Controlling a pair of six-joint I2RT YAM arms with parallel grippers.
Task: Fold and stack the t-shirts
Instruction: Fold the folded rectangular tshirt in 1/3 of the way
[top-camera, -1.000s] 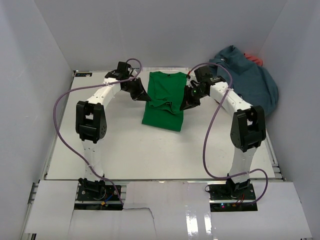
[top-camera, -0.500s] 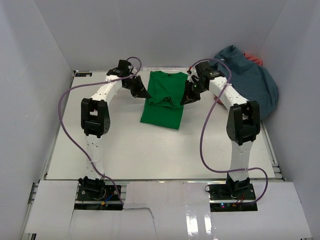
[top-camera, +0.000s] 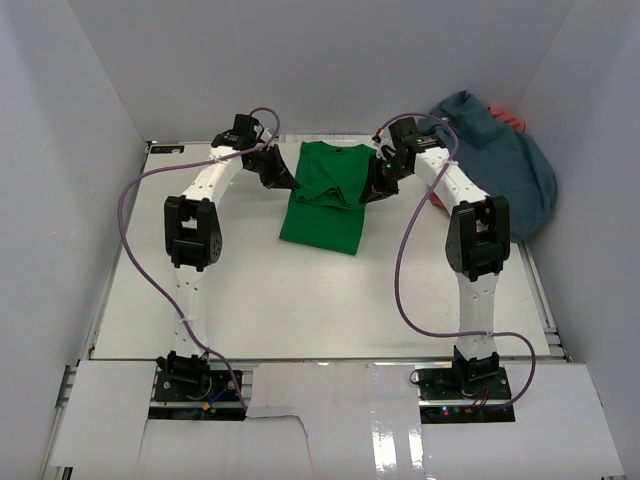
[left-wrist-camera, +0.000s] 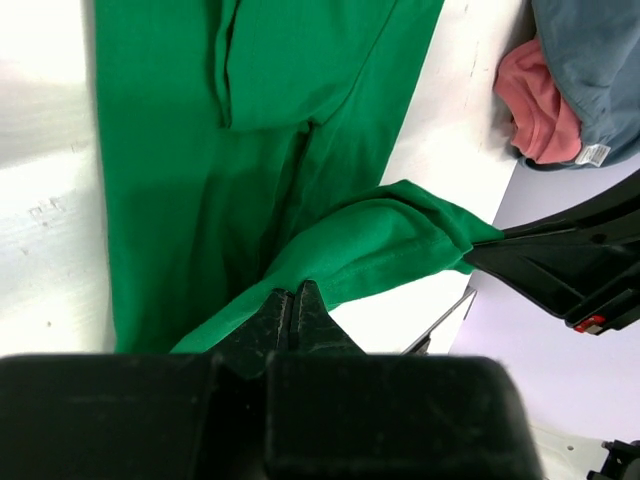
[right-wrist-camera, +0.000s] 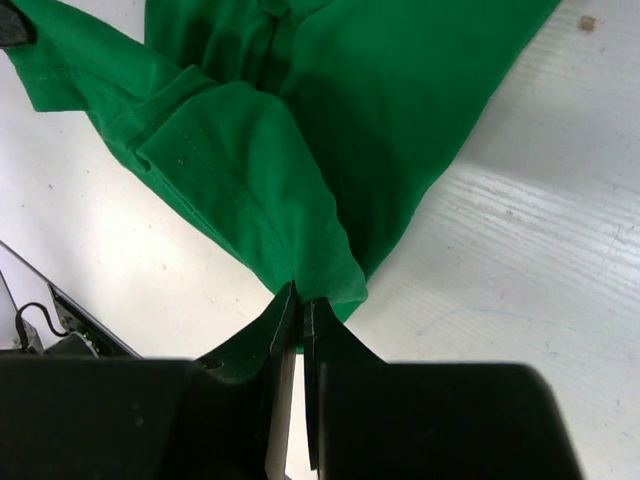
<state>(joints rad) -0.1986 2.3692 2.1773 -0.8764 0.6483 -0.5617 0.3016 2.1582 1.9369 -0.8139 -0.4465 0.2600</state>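
Two grippers pinch opposite edges of the green t-shirt (top-camera: 322, 205) at the far middle of the table (top-camera: 300, 300).
The left gripper (top-camera: 287, 180) and right gripper (top-camera: 374, 188) each have jaws pressed together on green cloth, with a band of it stretched between them (clear only in the wrist views). Open tabletop stretches toward the bases; the back wall (top-camera: 320, 70) stands close. The left wrist view shows the coral t-shirt (left-wrist-camera: 535, 110) tucked against the blue-grey t-shirt (left-wrist-camera: 590, 60), heaped beside the right arm (top-camera: 470, 215).
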